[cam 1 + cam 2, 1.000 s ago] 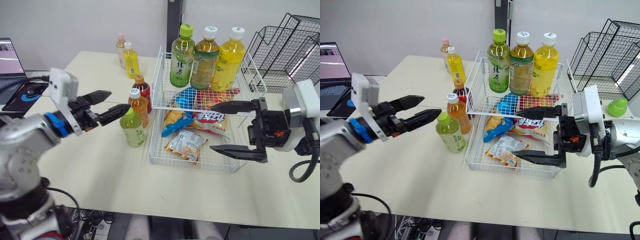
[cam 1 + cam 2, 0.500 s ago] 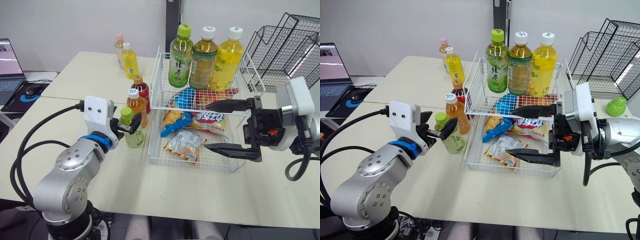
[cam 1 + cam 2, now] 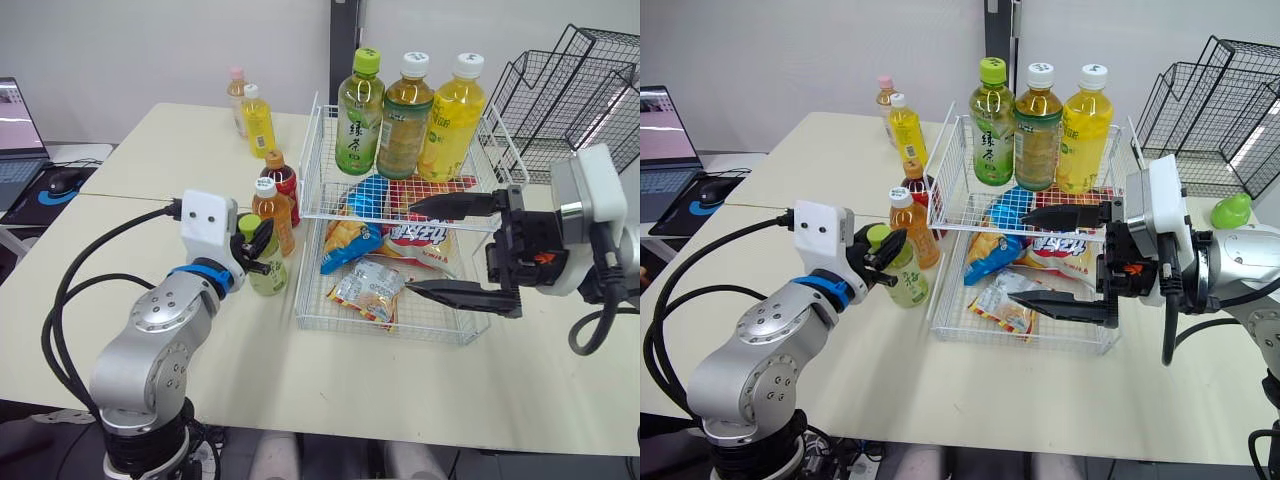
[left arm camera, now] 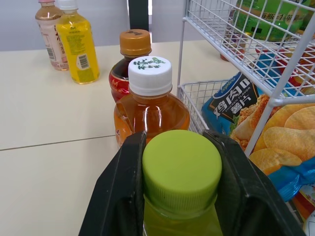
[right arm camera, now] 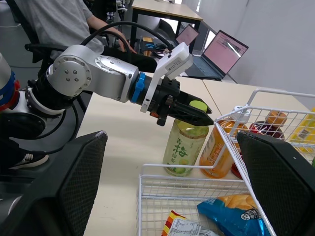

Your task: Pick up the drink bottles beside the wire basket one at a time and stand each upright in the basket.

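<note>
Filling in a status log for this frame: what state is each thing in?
Small green-capped plastic tea bottle: upright on table, gripped.
Left gripper: fingers shut on its cap.
Right gripper: open.
White wire basket: three tall bottles upright inside.
White-capped amber plastic bottle: upright, outside basket.

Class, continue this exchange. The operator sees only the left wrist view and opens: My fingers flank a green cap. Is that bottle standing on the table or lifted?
Observer: The green-cap bottle stands on the table, base down, with the left gripper shut on its cap.
Operator: Where is my other gripper?
Observer: The right gripper hangs open over the front of the basket, above the snack bags.
Operator: How many bottles are in the basket?
Observer: Three tall bottles stand upright at its back.
</note>
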